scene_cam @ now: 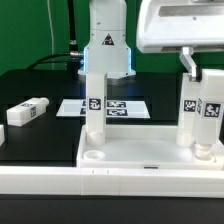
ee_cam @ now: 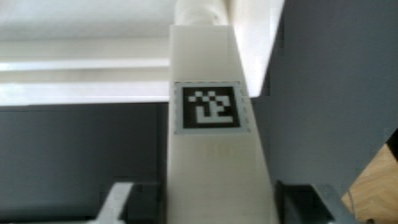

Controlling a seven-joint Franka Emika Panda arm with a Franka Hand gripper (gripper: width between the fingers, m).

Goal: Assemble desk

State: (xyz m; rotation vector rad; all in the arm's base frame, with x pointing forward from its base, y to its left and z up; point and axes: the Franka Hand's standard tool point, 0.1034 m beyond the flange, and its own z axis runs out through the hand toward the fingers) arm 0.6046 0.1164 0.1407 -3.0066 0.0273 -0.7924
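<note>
In the exterior view, the gripper [scene_cam: 190, 68] hung over one end of the tabletop [scene_cam: 130, 155]. Its jaws reached down around the top of an upright leg [scene_cam: 190, 112], whose foot sat in a corner socket straight below them. A neighbouring leg [scene_cam: 211, 115] stood just beside the jaws, on the exterior view's left. A third upright leg [scene_cam: 93, 108] stood well apart from them across the tray, and a loose leg [scene_cam: 27, 112] lay on the table farther off again. The marker board [scene_cam: 112, 105] lay beyond the tray, clear of the jaws.

In the wrist view, the held leg [ee_cam: 214, 150] ran straight out from between the jaws, its tag facing the camera, with a dark finger [ee_cam: 121, 205] on each flank. The jaws looked clamped on it, though the contact sat at the frame's edge.

The step appeared to be seating this leg in its socket. Doing it well would call for the leg's axis plumb under the jaws and the pads square on its flat faces. It would also need light downward pressure through any turn, and care that the nearer finger did not knock the neighbouring leg.
</note>
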